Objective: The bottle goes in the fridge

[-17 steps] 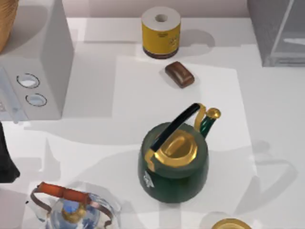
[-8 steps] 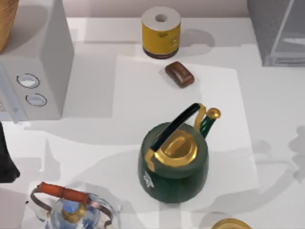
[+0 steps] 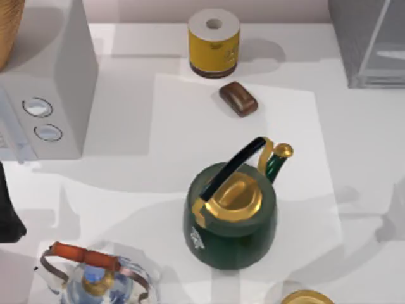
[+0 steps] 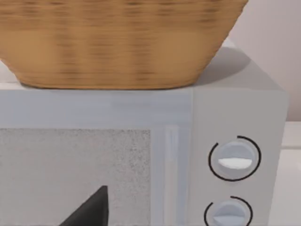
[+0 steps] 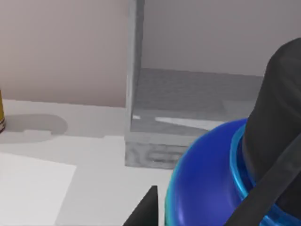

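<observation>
Right gripper (image 5: 235, 197) clamps blue bottle (image 5: 207, 183), cut off at frame edge, near open fridge (image 5: 183, 117). Left gripper (image 4: 89, 212) mostly hidden before microwave (image 4: 141, 155); can't tell its state.

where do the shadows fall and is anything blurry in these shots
Top view: soft shadows spread across the white table, one beside the green kettle and a moving-arm shape at the table's right edge. Left wrist view: the basket on the microwave looks smeared. Right wrist view: the blue bottle sits close and soft-edged before the fridge.
</observation>
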